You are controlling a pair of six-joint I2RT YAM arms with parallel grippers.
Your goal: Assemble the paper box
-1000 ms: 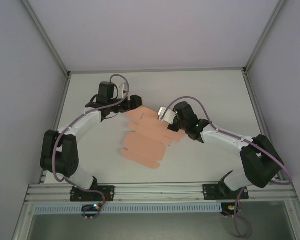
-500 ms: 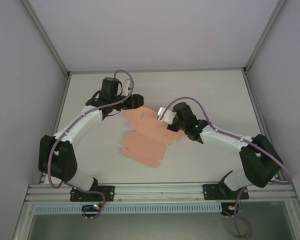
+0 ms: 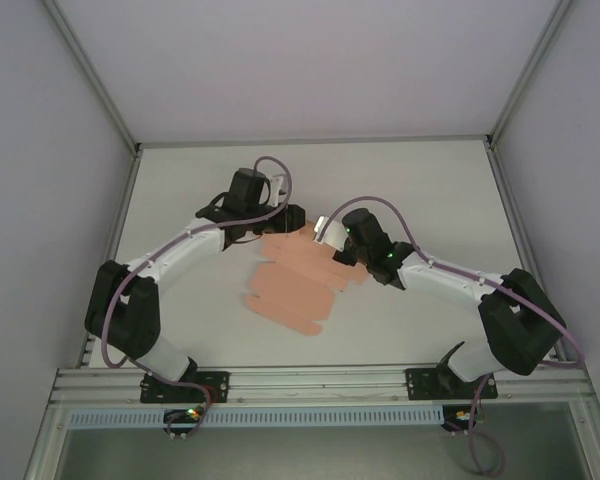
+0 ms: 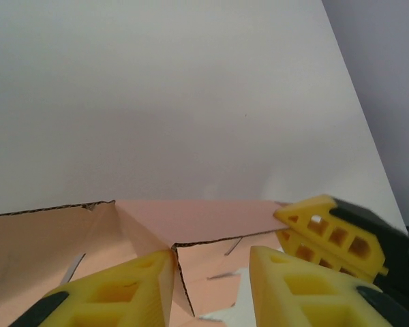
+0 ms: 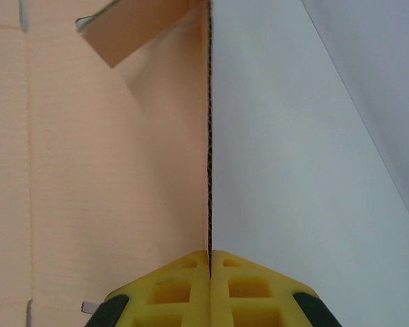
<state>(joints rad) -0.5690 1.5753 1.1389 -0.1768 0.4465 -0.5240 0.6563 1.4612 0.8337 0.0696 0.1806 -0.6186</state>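
Observation:
The paper box is a salmon-pink die-cut sheet lying mid-table, its far part raised between the two grippers. My right gripper pinches the sheet's right edge. In the right wrist view the yellow fingers are shut on the thin edge of the card, which stands upright. My left gripper is at the sheet's far edge. In the left wrist view it stands open, with a raised flap and its torn-looking edge just inside the left finger. The right gripper's yellow fingers touch that flap's right end.
The white table is enclosed by grey walls and an aluminium frame along the near edge. Bare table lies to the far side and to both sides of the sheet.
My left arm has swung right and its gripper now reaches over the sheet's far edge. The far part of the sheet has folded up. The right gripper has barely moved.

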